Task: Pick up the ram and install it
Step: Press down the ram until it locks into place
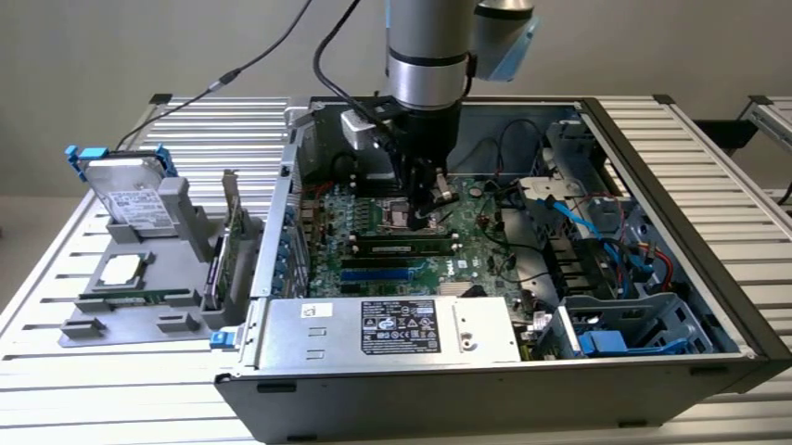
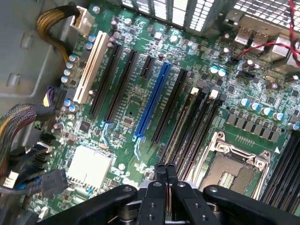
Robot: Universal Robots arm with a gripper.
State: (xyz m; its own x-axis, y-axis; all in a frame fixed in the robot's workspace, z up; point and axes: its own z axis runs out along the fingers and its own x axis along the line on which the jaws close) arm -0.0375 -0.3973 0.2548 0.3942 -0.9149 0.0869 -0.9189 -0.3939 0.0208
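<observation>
Slatted table [image 1: 111, 408] holds the open PC case [image 1: 495, 399], where my gripper [image 1: 427, 215], fingers pressed together on nothing, hangs over the ram [image 1: 396, 247] in its motherboard slot: light, stiff, fragile, best gripped by its long edges.

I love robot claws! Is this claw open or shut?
Shut. The gripper has its two black fingertips pressed together, with no gap, above the green motherboard.

Glossy green motherboard [image 2: 140, 101], black plastic slots [image 2: 123, 84]
</observation>
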